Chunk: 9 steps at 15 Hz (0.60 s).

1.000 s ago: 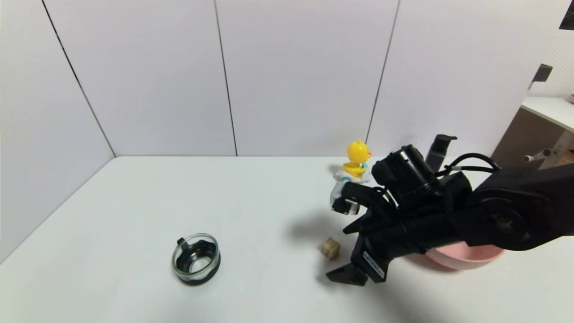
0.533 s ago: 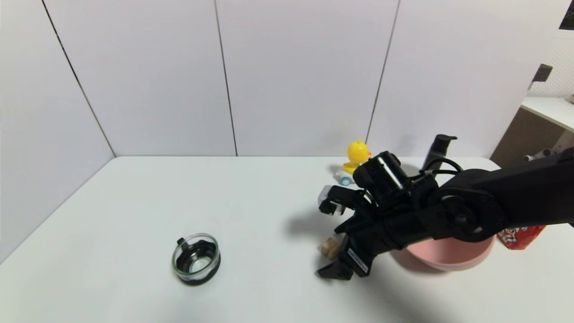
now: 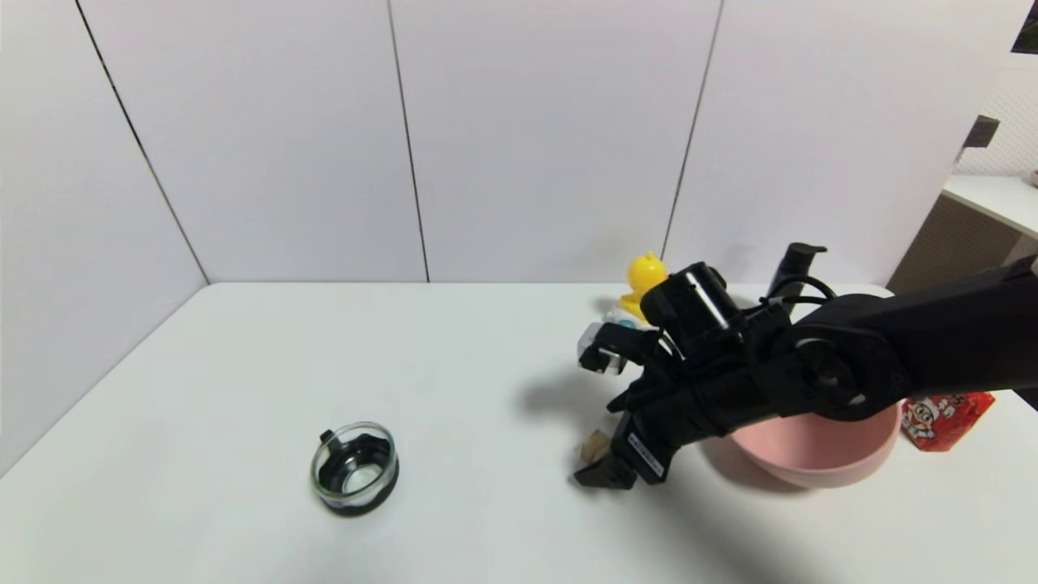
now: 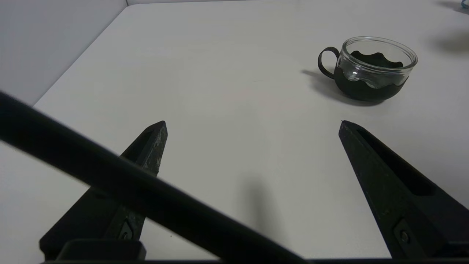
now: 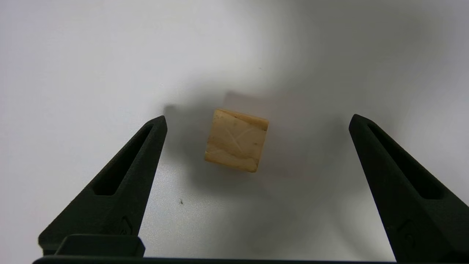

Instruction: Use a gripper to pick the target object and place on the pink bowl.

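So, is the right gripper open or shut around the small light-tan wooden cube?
Open. The right gripper has its two black fingers spread wide, and the small light-tan wooden cube sits untouched between them.

A lab test booth: bare white table boxed in by plain white panel walls.

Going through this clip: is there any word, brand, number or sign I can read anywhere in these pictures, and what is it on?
None can be read.
White label on the right hand: print too small to read.
Red snack carton beside the pink bowl: cartoon face, lettering too blurred.
Wooden cube, glass cup, yellow duck: no text shows.
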### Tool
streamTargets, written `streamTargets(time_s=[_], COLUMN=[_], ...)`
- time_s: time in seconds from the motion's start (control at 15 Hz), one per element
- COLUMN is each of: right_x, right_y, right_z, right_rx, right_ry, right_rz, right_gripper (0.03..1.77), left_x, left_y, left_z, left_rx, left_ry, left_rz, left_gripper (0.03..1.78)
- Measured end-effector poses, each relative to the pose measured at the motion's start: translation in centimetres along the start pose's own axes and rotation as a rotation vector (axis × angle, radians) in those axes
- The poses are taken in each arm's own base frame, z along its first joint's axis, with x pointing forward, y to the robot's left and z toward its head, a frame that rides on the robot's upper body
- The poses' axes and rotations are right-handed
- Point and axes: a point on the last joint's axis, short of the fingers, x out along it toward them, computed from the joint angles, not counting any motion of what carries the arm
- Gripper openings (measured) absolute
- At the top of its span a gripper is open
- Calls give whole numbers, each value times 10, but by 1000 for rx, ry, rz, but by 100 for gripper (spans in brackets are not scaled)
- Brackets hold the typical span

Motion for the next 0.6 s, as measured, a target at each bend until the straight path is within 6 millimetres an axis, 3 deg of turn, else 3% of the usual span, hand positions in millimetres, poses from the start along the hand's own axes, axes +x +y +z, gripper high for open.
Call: streamTargets(time_s=[0.6], right_x=[-24], right_y=[3], right_z=[7], right_rx=[-17], right_ry=[-59], right_rz=[-27], right_gripper=[171], left_x=[0], left_y=[0], left_z=[0], left_rx=[0], left_ry=[0], left_rz=[0], left_gripper=[169])
